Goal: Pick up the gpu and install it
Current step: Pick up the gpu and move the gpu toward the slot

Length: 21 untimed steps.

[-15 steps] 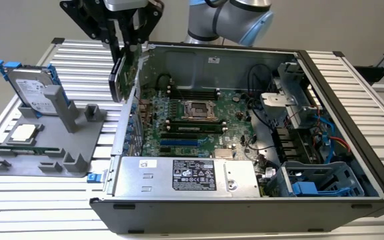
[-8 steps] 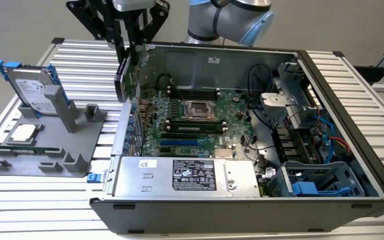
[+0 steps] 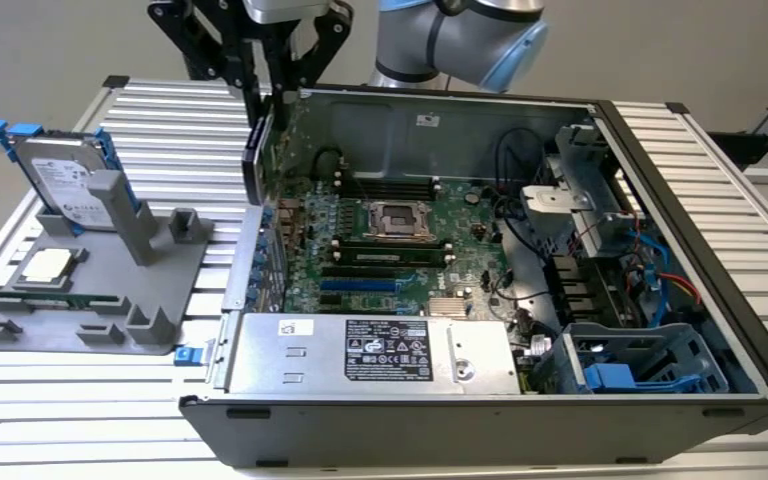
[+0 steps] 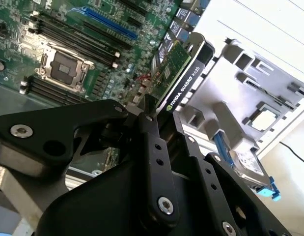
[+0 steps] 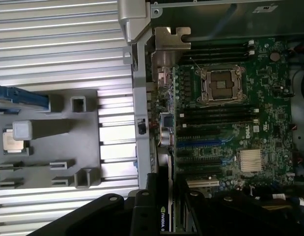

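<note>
**Ana:** Gripper is clenching what, exactly?

**Ben:** It is clamping the graphics card by one edge. The card is hanging upright. In the second wrist view its green face is turning toward the motherboard and its black side toward the gray holder on the table.

**Ana:** Where is the card sitting?

**Ben:** Nowhere yet. It is hovering at the case wall on the exterior view's left, toward the far corner. I cannot tell whether it is clearing the rim.

**Ana:** So what is making this step go well?

**Ben:** Alignment, I am thinking. The blue slot is lying nearer and further to the exterior view's right. In the first wrist view the card's edge is looking crosswise to the slots. Its lower edge should be running parallel to the slot, with the bracket end facing the wall.

**Ana:** Any hazards?

**Ben:** The wall rim, and tilting the card, since the gripper is pinching only one edge.
</note>
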Each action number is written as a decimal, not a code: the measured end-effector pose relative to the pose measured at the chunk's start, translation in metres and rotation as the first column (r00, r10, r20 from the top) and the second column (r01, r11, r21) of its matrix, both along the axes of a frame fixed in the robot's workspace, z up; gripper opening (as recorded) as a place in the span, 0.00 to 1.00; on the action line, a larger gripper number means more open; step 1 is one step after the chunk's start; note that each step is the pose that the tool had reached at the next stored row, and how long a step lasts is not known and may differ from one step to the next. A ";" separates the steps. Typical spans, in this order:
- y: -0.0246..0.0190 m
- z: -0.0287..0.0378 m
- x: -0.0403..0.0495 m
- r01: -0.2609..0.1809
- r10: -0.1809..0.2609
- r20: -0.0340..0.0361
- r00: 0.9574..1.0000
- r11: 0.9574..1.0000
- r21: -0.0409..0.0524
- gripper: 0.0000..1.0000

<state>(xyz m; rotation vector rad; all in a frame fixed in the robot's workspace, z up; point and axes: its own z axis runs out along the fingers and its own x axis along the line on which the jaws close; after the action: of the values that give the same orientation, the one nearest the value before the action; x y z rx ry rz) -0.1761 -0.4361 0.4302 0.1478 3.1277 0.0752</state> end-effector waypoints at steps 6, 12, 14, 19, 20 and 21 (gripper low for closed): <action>0.0000 0.0000 0.0068 0.000 0.000 0.000 1.000 1.000 0.000 0.00; 0.0000 0.0000 0.0129 0.000 0.000 0.000 1.000 1.000 0.000 0.00; 0.0000 0.0000 0.0147 0.000 0.000 0.000 1.000 1.000 0.000 0.00; 0.0000 0.0000 0.0198 0.000 0.000 0.000 1.000 1.000 0.000 0.00; 0.0000 0.0000 0.0210 0.000 0.000 0.000 1.000 1.000 0.000 0.00; 0.0000 0.0000 0.0221 0.000 0.000 0.000 1.000 1.000 0.000 0.00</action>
<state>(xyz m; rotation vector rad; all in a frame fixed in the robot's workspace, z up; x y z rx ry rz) -0.1540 -0.4362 0.4302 0.1478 3.1276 0.0753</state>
